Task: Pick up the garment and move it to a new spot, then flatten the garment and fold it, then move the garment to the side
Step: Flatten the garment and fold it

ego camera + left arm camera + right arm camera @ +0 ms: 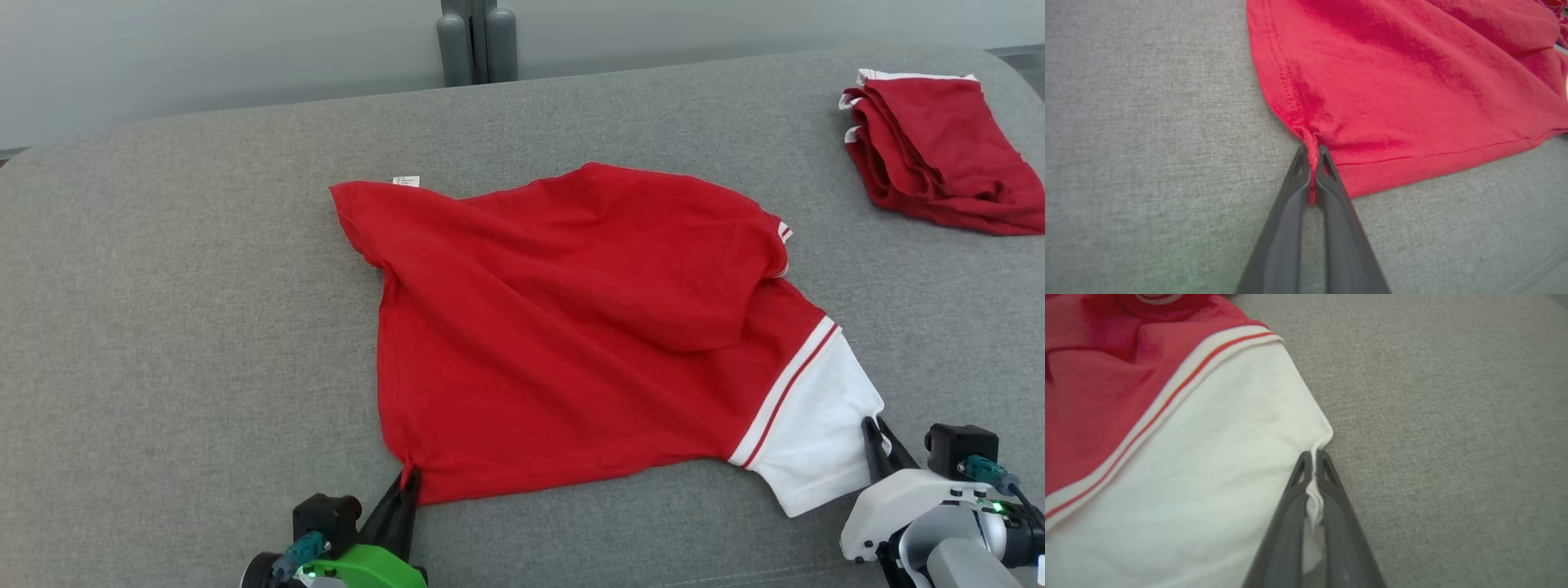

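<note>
Red cloth with a white panel: in the head view the garment (571, 327) lies spread and rumpled in the middle of the grey fabric worktop (163, 327), with a small white tag (406, 180) at its far left corner. The left hand (406, 482) is clamped on the near red corner, and the right hand (878, 437) on the corner of the white panel (816, 433). A folded red pile (939, 155) sits well apart at the far right.

In the left wrist view, two dark fingers (1294, 192) pinch a bunched red hem corner, and the rest of the cloth lies on the worktop.

In the right wrist view, the fingers (1290, 506) are closed on a twist of white cloth, near the striped band (1180, 384).
</note>
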